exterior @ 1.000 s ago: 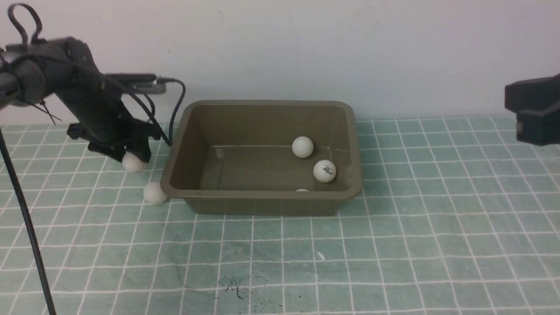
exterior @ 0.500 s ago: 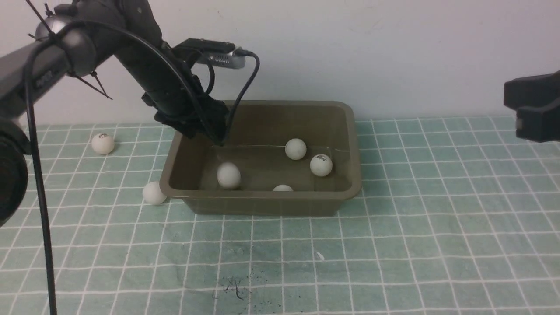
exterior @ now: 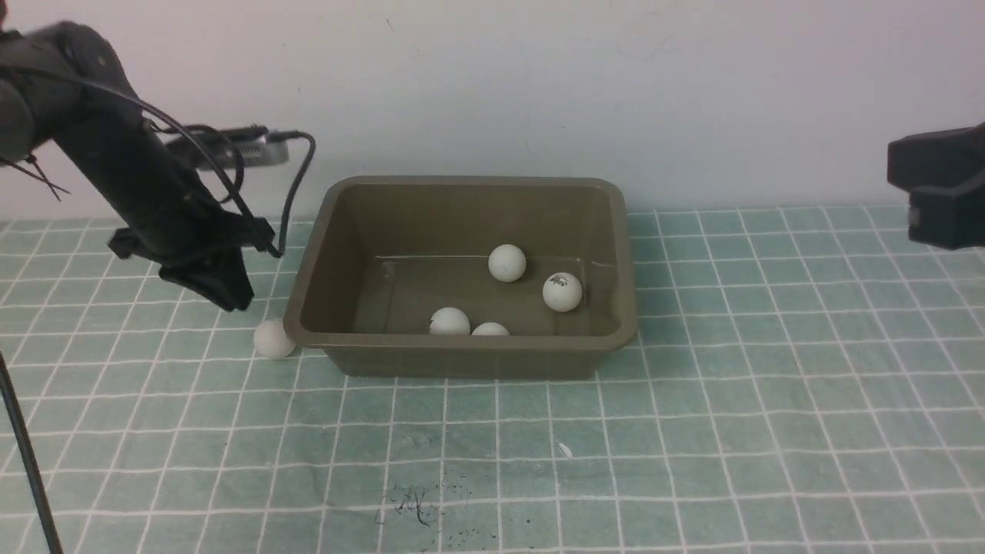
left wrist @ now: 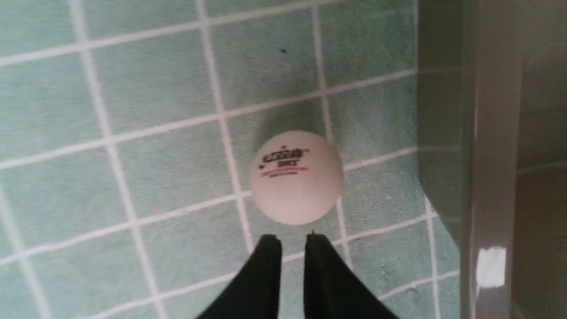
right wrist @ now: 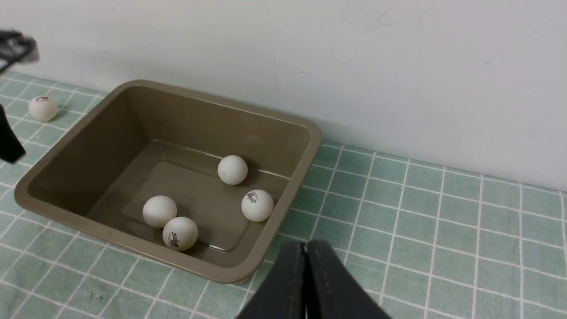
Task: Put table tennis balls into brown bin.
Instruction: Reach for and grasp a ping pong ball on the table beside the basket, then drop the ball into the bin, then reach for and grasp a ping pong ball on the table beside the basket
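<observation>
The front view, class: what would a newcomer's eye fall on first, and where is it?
First, the big brown bin in the middle of the table, with four white balls inside. Next, the dark left arm reaching down at the left, its jaws empty, near a lone ball just outside the bin.

The left hand (exterior: 235, 302) hangs tilted downward, fingertips slightly apart; the right hand (right wrist: 304, 248) is closed.

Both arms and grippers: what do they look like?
Left arm: matte black with a greyish joint, loose dark cable, black zip-tie tails, silver vented camera housing. Left gripper: slim black tapering fingers. Right gripper: matching black fingers.
</observation>
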Robot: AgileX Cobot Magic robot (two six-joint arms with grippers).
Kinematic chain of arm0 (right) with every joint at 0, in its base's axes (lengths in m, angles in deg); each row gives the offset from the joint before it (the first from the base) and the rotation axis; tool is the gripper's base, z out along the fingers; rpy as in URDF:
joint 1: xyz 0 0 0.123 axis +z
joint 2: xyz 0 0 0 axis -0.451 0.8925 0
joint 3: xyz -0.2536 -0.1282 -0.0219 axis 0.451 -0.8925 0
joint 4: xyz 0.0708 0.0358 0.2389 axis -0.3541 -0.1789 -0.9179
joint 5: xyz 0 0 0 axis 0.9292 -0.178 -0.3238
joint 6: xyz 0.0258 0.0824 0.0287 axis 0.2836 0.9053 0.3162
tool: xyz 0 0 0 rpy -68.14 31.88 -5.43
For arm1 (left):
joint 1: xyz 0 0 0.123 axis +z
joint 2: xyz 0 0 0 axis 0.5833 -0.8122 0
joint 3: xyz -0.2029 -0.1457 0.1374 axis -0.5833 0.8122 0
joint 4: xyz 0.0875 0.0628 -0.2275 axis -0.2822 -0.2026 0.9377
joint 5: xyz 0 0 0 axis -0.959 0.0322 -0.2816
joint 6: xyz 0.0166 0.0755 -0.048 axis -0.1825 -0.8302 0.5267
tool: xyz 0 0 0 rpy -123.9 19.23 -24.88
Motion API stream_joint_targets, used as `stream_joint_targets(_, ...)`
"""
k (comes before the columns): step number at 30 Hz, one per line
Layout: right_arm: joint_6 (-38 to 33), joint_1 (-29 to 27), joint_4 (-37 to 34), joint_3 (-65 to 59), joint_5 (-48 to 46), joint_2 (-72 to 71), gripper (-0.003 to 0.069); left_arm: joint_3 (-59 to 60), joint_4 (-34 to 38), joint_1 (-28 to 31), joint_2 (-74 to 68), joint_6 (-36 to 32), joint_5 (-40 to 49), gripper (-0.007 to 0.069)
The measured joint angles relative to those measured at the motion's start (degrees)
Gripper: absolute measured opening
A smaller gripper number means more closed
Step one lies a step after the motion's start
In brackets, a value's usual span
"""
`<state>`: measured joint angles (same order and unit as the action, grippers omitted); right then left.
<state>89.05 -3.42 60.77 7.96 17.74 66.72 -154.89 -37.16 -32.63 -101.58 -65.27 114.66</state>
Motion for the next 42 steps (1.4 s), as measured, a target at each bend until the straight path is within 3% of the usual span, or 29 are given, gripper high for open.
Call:
stream_joint_targets(3, 0.0, 0.0, 0.2, 0.0, 0.1, 0.0, -0.0015, 0.5, 0.6, -1.0, -2.1, -0.7, -0.1, 0.025)
stream_joint_targets(4, 0.0, 0.0, 0.2, 0.0, 0.1, 0.0, -0.0015, 0.5, 0.6, -1.0, -2.2, -0.7, -0.2, 0.0261)
stream_joint_targets(6, 0.0, 0.0, 0.2, 0.0, 0.1, 0.0, -0.0015, 0.5, -1.3, -2.0, -2.8, -0.7, -0.6, 0.0411)
stream_joint_targets(9, 0.0, 0.0, 0.3, 0.0, 0.5, 0.0, -0.0015, 0.5, -4.6, -2.7, -3.3, 1.1, -2.2, 0.049)
stream_joint_targets(12, 0.0, 0.0, 0.4, 0.0, 1.0, 0.0, -0.0015, 0.5, -6.6, -2.9, -4.3, 2.4, -3.1, 0.0463)
stream_joint_targets(15, 0.0, 0.0, 0.4, 0.0, 1.5, 0.0, -0.0015, 0.5, -6.9, -2.9, -5.4, 2.3, -4.5, 0.0323)
stream_joint_targets(23, 0.0, 0.0, 0.4, 0.0, 2.7, 0.0, -0.0015, -7.9, -9.7, -2.9, -4.9, 2.5, -1.0, 0.0331)
stream_joint_targets(25, 0.0, 0.0, 0.4, 0.0, 2.7, 0.0, -0.0015, -12.3, -7.9, -3.0, -3.6, 2.6, -0.9, 0.0331)
stream_joint_targets(30, 0.1, 0.0, 0.0, 0.0, 3.3, 0.0, -0.0015, -17.3, 5.1, -7.6, -0.9, 2.4, -0.5, 0.0331)
stream_joint_targets(33, 0.1, 0.0, -0.3, 0.0, 3.5, 0.0, -0.0015, -17.3, 5.4, -10.7, -1.7, 2.4, 0.1, 0.0336)
stream_joint_targets(36, 0.1, 0.0, -0.5, 0.0, 3.6, 0.0, -0.0015, -17.2, 2.4, -13.6, -3.3, 3.2, -0.3, 0.0454)
stream_joint_targets(38, 0.2, 0.0, -0.6, 0.0, 3.6, 0.0, -0.0015, -17.8, -3.3, -13.9, -3.6, 4.8, -0.5, 0.0549)
stream_joint_targets(40, 0.2, 0.0, -0.6, 0.0, 3.7, 0.0, -0.0015, -18.8, -7.8, -13.4, -3.6, 8.0, -0.4, 0.0554)
stream_joint_targets(42, 0.3, 0.0, -0.6, 0.0, 3.7, 0.0, -0.0015, -19.8, -13.2, -11.8, -3.4, 12.2, -0.2, 0.0465)
